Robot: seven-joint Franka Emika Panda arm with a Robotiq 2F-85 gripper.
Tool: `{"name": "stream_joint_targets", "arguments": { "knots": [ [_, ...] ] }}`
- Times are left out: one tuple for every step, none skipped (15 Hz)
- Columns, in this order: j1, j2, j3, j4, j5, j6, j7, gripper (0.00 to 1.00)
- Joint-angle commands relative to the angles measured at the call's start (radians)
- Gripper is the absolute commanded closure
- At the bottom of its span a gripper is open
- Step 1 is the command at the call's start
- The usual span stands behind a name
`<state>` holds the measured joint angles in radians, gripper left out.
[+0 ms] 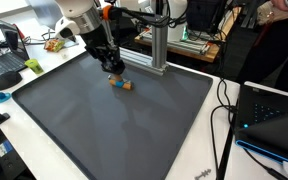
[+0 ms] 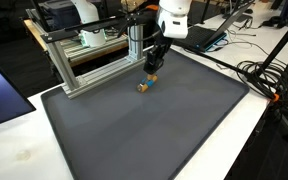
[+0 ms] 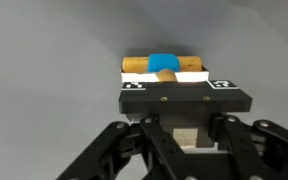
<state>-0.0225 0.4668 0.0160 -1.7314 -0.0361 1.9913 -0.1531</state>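
While the dark grey mat fills most of the white table in both exterior views, an aluminium frame is seen standing along one edge, with laptops and cables crowded around the border. Over the mat, the white arm is bent downward, and its gripper is holding a small wooden tool with a blue band above the mat near the frame. From the wrist view, the fingers are shown only partly closed, about half open, with the tool's handle apparently pinched between them, though the contact itself is partly hidden by the black housing. Just beyond the fingertips the tool's tan wooden cylinder is seen above the mat, with a blue band around its middle. For the step to be done well, the descent would best be kept slow and vertical, the held piece kept square to the mat, and the grip loosened only once the piece is judged fully supported, since a sideways nudge could tip the tool over.
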Motion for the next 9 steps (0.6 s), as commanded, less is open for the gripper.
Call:
{"name": "stream_joint_targets", "arguments": {
  "knots": [
    [-0.002, 0.012, 0.012, -0.006, 0.027, 0.071, 0.002, 0.78],
    [-0.002, 0.01, 0.014, -0.004, 0.033, 0.096, 0.005, 0.78],
    [-0.002, 0.01, 0.014, -0.004, 0.034, 0.12, 0.008, 0.78],
    [0.0, 0.01, 0.014, -0.004, 0.032, 0.132, 0.011, 0.78],
    [-0.002, 0.011, 0.015, -0.004, 0.039, 0.147, 0.014, 0.78],
    [-0.006, 0.012, 0.017, -0.007, 0.054, 0.177, 0.026, 0.78],
    [-0.01, 0.013, 0.019, -0.009, 0.069, 0.201, 0.031, 0.78],
    [-0.011, 0.013, 0.019, -0.011, 0.077, 0.218, 0.032, 0.78],
    [-0.012, 0.014, 0.02, -0.012, 0.085, 0.241, 0.033, 0.78]
  ]
}}
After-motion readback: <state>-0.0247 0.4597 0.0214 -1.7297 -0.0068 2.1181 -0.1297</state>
